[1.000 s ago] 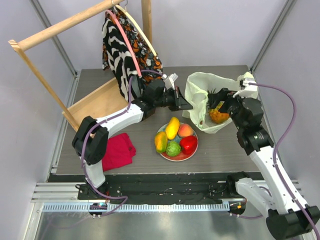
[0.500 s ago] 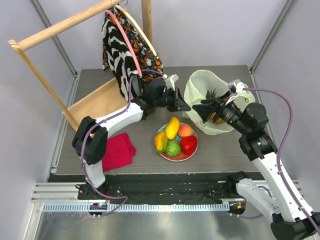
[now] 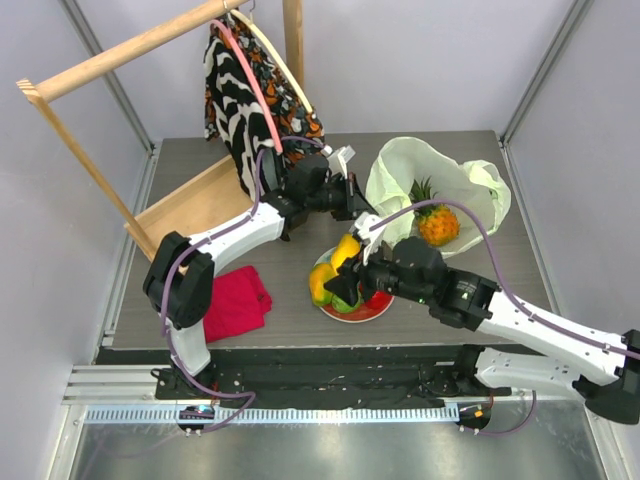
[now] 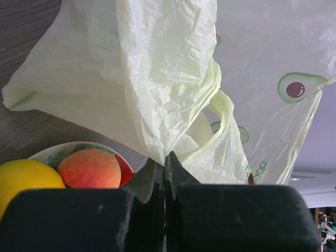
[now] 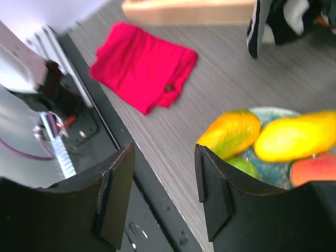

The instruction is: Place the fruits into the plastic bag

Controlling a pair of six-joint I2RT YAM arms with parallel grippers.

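The pale yellow-green plastic bag [image 3: 400, 175] lies open at the back right with the orange pineapple [image 3: 437, 224] inside it. My left gripper [image 3: 362, 206] is shut on the bag's near edge [image 4: 157, 79] and holds it up. On the red plate [image 3: 372, 313] lie two yellow mangoes [image 3: 346, 250] [image 3: 320, 283], a green round fruit [image 3: 346, 302] and the red pepper [image 3: 382, 296]. My right gripper [image 3: 338, 290] hovers open and empty over the plate's left side. The right wrist view shows the mangoes [image 5: 231, 134] [image 5: 296, 137], green fruit [image 5: 240, 166] and peach [image 5: 315, 169]. The peach [image 4: 89, 168] also shows in the left wrist view.
A red folded cloth [image 3: 237, 300] lies left of the plate. A wooden rack [image 3: 190, 205] with a black-and-white patterned garment [image 3: 245, 90] stands at the back left. The table's front edge and a black rail [image 5: 79, 131] lie well in front of my right gripper.
My right gripper let go of the pineapple inside the bag, drew out and swung left and down to the plate, now open. The left gripper has kept hold of the bag.
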